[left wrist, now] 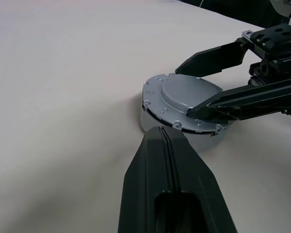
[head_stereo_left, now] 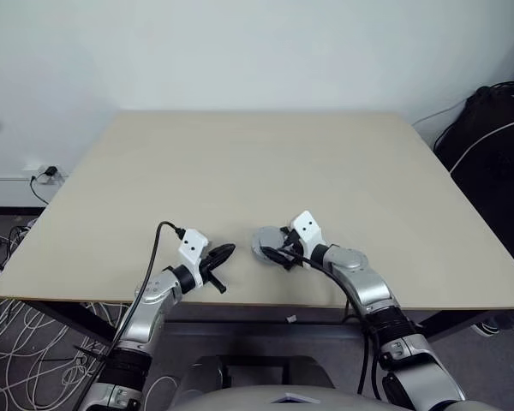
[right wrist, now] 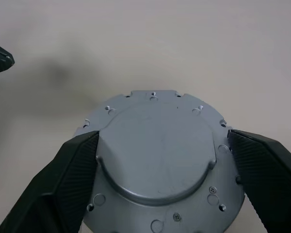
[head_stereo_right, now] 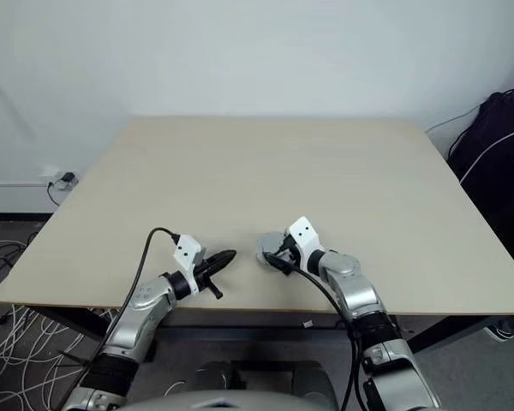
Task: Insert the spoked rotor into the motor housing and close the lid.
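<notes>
The lid point(right wrist: 160, 160) sat on the round grey unit, presumably the motor housing, between my right gripper point(right wrist: 162, 189) fingers, which were spread at its two sides, apparently not gripping. My left gripper point(left wrist: 165, 145), pressed together, waited just beside. Bare beige table point(head_stereo_left: 240, 163), white wall beyond.

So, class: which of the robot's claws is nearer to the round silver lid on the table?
Right. The right claw is open, its fingers either side of the lid. The left claw is shut, pointing at it from beside it across bare table.
</notes>
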Controlling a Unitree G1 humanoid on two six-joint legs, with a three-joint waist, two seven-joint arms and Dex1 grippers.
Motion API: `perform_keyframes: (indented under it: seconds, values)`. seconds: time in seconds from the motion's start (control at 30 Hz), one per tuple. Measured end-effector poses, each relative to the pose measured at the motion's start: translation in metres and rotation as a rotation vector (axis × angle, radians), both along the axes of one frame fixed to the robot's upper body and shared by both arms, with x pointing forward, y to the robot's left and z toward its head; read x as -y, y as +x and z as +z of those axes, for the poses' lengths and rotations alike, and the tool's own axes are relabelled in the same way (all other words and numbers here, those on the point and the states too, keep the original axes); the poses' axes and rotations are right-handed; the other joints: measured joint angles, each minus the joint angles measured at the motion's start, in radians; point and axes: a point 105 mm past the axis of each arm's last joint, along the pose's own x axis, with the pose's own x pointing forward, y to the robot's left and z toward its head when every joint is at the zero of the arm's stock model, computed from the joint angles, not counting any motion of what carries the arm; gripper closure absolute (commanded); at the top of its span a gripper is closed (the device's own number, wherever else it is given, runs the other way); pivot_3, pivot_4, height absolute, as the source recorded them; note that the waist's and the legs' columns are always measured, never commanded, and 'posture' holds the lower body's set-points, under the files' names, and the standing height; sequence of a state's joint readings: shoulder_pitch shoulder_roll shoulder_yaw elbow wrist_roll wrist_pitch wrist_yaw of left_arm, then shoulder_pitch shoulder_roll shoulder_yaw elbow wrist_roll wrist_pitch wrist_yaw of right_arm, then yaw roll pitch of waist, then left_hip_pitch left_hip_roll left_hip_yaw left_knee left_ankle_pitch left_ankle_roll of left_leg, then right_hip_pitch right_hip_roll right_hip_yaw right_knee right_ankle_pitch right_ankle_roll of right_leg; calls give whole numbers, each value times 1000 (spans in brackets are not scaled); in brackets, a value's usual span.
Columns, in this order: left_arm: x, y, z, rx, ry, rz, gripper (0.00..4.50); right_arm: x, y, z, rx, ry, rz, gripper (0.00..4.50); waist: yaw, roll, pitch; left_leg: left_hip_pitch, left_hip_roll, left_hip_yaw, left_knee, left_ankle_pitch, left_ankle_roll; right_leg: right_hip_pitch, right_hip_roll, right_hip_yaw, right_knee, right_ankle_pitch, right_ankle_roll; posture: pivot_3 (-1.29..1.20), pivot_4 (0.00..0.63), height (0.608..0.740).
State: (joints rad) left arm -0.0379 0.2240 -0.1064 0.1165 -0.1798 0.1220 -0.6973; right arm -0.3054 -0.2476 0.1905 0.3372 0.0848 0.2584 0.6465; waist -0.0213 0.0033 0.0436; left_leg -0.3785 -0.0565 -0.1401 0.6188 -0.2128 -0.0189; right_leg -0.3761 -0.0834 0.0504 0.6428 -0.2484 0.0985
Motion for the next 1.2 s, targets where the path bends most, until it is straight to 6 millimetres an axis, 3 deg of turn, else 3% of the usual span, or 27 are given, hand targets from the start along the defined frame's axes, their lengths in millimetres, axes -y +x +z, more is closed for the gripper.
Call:
perform_keyframes:
  seconds: [0.07, 0.1, 1.2]
  values:
    - [0, 0, 0, 0, 0, 0, 4500, -2, 0, 0, 0, 2, 3, 1239, 0, 0, 0, 0, 0, 0, 0, 0, 0, 0, 0, 0, 0, 0, 0, 0, 0, 740]
    - [0, 0, 0, 0, 0, 0, 4500, -2, 0, 0, 1, 1, 3, 1287, 0, 0, 0, 0, 0, 0, 0, 0, 0, 0, 0, 0, 0, 0, 0, 0, 0, 740]
    - [-4, -2, -12, -8, 0, 12, 4500, -5, 1, 1, -5, -84, 8, 1287, 1, 0, 0, 1, 0, 0, 1, 0, 0, 1, 0, 0, 0, 0, 0, 0, 0, 740]
